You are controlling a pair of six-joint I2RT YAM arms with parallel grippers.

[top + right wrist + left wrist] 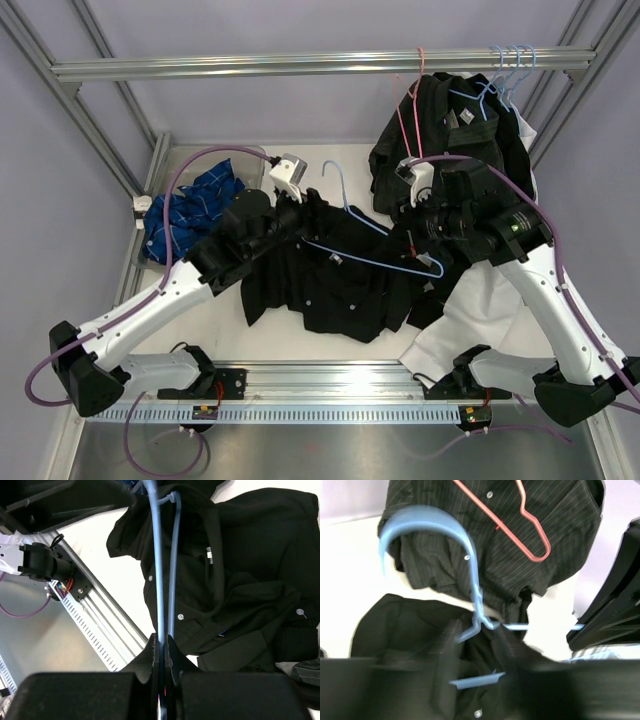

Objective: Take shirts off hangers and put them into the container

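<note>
— So, where are the hard edges?

— On the far side the rail [250, 68] runs across overhead. A hung black shirt [450, 120] is on a light blue hanger near its right end, with an empty pink-red hanger hooked just beside it. On the near side is the aluminium track [330, 380] that carries both arm bases. The hem of the flat black shirt [320, 290] lies near the track but apart from it.

— And the container?

— The container [250, 172] sits in the far left corner, close to the frame upright. The blue plaid shirt [190, 215] is crumpled in its left part, and its right part shows bare bottom.

— What about the grippers?

— The right gripper [162, 642] has its fingers pressed together on two wires of the light blue hanger [427, 517]. That hanger lies across the flat black shirt with its hook toward the far side. The left gripper [480, 630] is at the hanger's neck. Its view is smeared, but the fingers look apart, one on each side of the neck, and I can't see them gripping anything.

— Where is there room to move?

— There is bare table [225, 330] left of the flat black shirt, and a bare strip on the far side between the container and the hung black shirt. The right side is crowded: the white cloth [470, 310] spreads under the right arm, and the hung black shirt drapes down just behind that wrist.
</note>
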